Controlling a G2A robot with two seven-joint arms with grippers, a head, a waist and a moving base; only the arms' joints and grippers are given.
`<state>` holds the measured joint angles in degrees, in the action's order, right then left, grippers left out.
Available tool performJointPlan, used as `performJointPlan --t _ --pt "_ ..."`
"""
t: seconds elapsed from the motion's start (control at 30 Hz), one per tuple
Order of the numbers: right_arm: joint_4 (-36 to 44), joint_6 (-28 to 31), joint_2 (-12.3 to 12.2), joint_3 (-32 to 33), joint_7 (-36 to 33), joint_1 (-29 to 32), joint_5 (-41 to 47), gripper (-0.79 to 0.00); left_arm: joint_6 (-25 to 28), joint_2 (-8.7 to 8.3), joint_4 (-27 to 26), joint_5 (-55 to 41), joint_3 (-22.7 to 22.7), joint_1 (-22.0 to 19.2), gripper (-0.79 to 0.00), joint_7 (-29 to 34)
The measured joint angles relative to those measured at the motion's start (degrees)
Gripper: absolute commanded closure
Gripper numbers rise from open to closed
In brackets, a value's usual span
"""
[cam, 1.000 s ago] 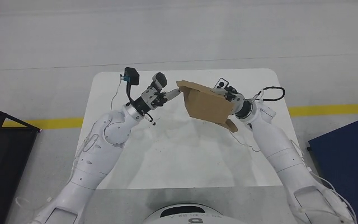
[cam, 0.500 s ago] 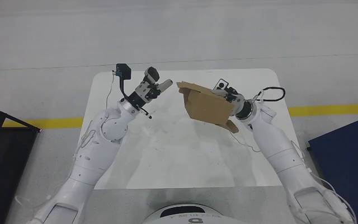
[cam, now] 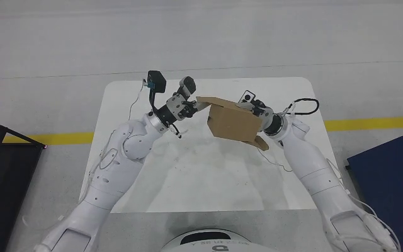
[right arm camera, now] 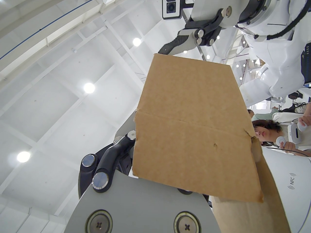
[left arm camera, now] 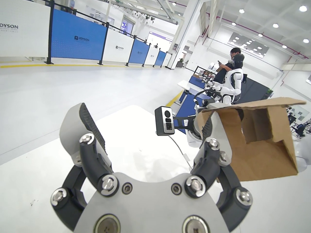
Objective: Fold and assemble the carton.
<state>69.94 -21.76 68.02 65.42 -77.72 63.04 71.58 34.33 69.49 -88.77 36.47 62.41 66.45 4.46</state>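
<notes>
A brown carton (cam: 233, 120) hangs partly folded above the far middle of the white table (cam: 189, 183), its open side turned toward the left arm. My right gripper (cam: 254, 108) is shut on the carton's right wall; in the right wrist view the cardboard (right arm camera: 194, 127) covers its fingers. My left gripper (cam: 192, 105) is open at the carton's left top flap. In the left wrist view (left arm camera: 145, 115), one fingertip (left arm camera: 213, 129) sits against the carton's (left arm camera: 262, 146) near edge and the other stands free. The right wrist view shows the left gripper (right arm camera: 170, 47) touching the flap's far edge.
The tabletop under and in front of the carton is bare white. Off the table, a black frame (cam: 12, 164) stands at the left and a dark blue block (cam: 378, 170) at the right. A yellow floor line (cam: 365, 123) shows on both sides of the table.
The left gripper drew back from the carton toward the left, then returned to its left flap. The carton has turned slightly and now sits squarer in the right gripper.
</notes>
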Motion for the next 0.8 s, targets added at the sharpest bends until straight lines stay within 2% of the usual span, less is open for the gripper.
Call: performJointPlan --t 0.3,0.57,0.8 --pt "-0.03 0.10 0.14 0.04 0.26 0.11 0.00 0.000 0.25 -0.31 -3.20 1.04 1.03 2.17 -0.785 1.43" --pt "-0.17 0.01 0.25 -0.05 0.38 -0.05 -0.33 0.000 0.13 -0.31 -2.66 1.33 1.78 2.44 -0.785 1.10" --pt "-0.43 -0.16 0.18 0.78 0.10 0.03 0.14 0.000 2.16 -0.99 -2.03 5.59 5.87 4.16 -0.785 -2.96"
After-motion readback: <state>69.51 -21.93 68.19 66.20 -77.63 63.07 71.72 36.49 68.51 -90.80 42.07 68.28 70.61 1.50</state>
